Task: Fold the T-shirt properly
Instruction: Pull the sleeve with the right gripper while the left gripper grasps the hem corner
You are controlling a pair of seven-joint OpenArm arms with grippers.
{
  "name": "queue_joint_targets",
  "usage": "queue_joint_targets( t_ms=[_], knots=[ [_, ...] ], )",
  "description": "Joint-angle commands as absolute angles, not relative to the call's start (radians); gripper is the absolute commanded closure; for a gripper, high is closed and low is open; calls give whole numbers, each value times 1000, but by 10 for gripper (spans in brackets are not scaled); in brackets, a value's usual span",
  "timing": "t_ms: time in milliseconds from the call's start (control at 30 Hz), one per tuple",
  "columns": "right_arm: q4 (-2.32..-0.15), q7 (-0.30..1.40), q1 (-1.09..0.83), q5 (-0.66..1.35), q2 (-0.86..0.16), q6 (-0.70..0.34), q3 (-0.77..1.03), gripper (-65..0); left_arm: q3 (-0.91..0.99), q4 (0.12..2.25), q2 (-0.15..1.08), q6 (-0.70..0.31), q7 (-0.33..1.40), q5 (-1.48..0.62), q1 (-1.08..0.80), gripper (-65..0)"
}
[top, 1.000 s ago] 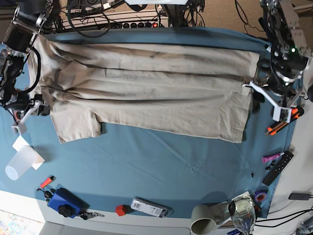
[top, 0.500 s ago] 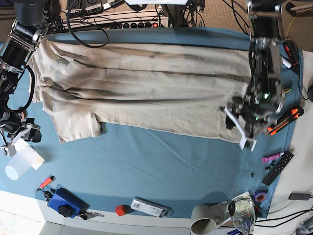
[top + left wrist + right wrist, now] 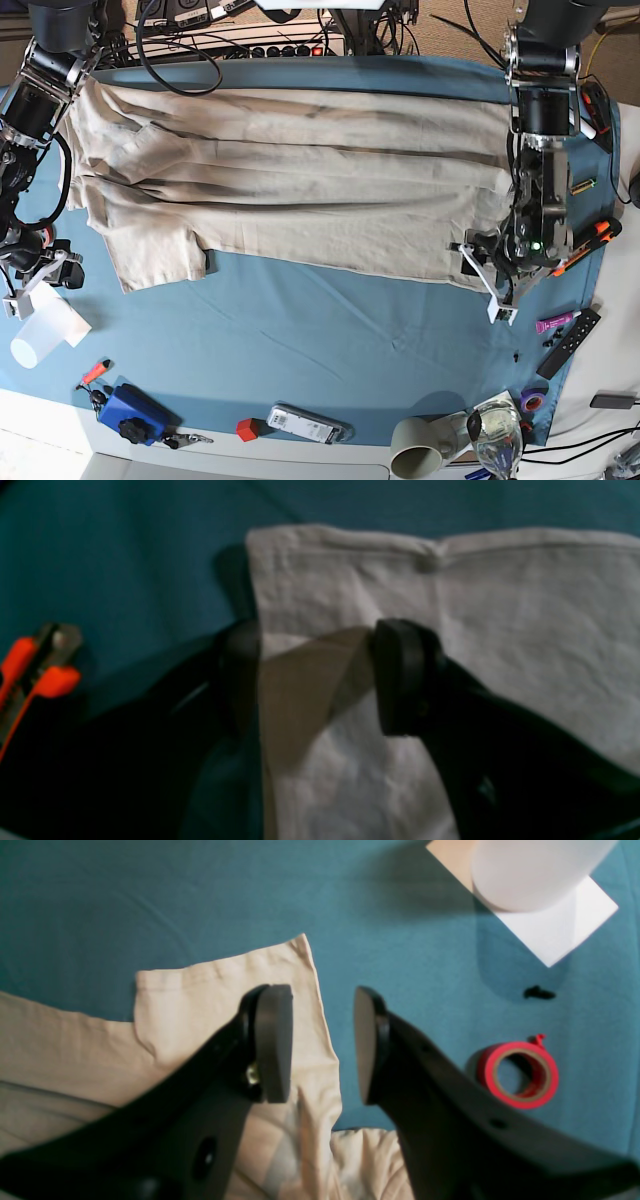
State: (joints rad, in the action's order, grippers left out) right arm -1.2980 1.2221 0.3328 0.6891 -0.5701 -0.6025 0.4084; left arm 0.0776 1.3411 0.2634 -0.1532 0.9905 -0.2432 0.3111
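Beige T-shirt (image 3: 290,180) lies spread on the teal table (image 3: 330,350). Left fingers (image 3: 405,675) spread wide, straddling its corner hem (nothing pinched). Right fingers (image 3: 272,1040) parted over the sleeve edge; bare cloth beyond, red tape (image 3: 517,1075) near.

light: even, bright base view | left wrist: dim, blurred | right wrist: sharp, soft shadows

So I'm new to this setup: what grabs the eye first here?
The big beige T-shirt spread across the far half of the blue cloth. The open left gripper sits over its near corner, the open right gripper beside a sleeve edge, near red tape.
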Motion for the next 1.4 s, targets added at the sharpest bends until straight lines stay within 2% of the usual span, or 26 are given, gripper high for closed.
queue_joint_targets(
  t_ms=[0,167,333,900,1133,1367],
  knots=[
    [-1316,1200,357,705,-596,-605,414,-211,81,1354,271,-153,976,-243,342,-358],
    [-1312,1138,353,628,-595,-605,414,-211,81,1354,271,-153,1018,-247,341,-301],
    [-1224,1018,352,552,-593,-590,413,-211,81,1355,271,-154,1039,-286,341,-302],
    [-949,915,352,514,-539,-632,345,-211,81,1355,271,-154,1040,-304,347,-302],
    [-927,900,352,405,-462,-632,341,-211,81,1355,271,-154,1040,-311,347,-302],
    [-927,913,352,376,-440,-631,341,-211,81,1355,271,-153,1040,-311,347,-302]
  ],
)
